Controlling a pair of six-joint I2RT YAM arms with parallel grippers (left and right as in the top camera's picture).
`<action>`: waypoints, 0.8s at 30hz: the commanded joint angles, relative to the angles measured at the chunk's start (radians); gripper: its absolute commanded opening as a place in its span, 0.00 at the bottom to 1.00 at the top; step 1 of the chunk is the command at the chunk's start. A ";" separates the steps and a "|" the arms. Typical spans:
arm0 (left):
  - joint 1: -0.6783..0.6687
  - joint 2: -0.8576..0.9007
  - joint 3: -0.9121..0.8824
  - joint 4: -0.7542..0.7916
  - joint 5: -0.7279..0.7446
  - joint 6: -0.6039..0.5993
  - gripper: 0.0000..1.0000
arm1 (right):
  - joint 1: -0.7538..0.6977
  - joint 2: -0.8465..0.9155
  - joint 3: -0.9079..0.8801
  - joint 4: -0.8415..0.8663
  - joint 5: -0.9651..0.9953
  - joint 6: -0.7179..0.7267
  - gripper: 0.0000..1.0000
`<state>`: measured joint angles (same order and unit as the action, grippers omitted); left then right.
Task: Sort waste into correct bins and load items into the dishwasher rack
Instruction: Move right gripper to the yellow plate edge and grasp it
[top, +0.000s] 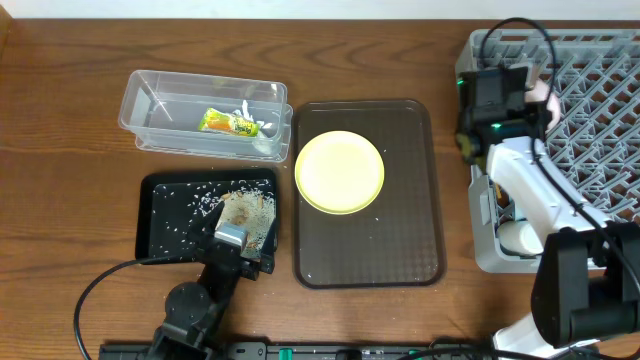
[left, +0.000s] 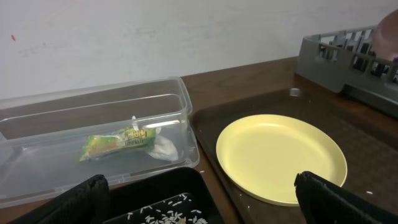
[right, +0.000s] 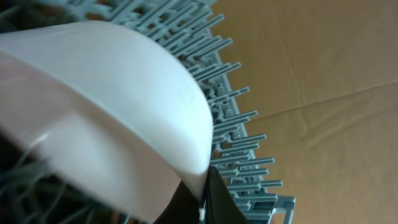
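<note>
My right gripper (top: 527, 98) (right: 204, 194) is shut on the rim of a pale pink-white bowl (top: 541, 90) (right: 112, 93) and holds it tilted over the tines of the grey dishwasher rack (top: 600, 120) (right: 239, 118). My left gripper (top: 243, 258) (left: 199, 202) is open and empty, over the black bin (top: 165, 225) (left: 163, 191), which holds scattered rice and a brownish food scrap (top: 245, 212). A yellow plate (top: 340, 172) (left: 280, 155) lies on the brown tray (top: 410, 240) (left: 373, 143).
A clear plastic bin (top: 150, 100) (left: 93, 102) at the back left holds a green-yellow wrapper (top: 228, 123) (left: 115, 144) and a crumpled white piece (top: 262, 130) (left: 163, 148). A white item (top: 520, 235) sits in the rack's front-left compartment. The rack's corner also shows in the left wrist view (left: 342, 56).
</note>
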<state>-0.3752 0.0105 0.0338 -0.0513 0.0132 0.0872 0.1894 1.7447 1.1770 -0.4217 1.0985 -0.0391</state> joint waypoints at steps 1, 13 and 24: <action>-0.003 -0.006 -0.030 -0.018 -0.005 0.017 0.97 | 0.045 0.021 -0.003 -0.047 0.005 0.116 0.06; -0.003 -0.006 -0.030 -0.018 -0.005 0.017 0.97 | 0.178 -0.056 -0.002 -0.293 -0.167 0.399 0.24; -0.003 -0.006 -0.030 -0.018 -0.005 0.017 0.97 | 0.386 -0.231 -0.002 -0.328 -0.716 0.435 0.49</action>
<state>-0.3752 0.0105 0.0338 -0.0513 0.0132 0.0872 0.5179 1.5524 1.1751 -0.7479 0.6666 0.3653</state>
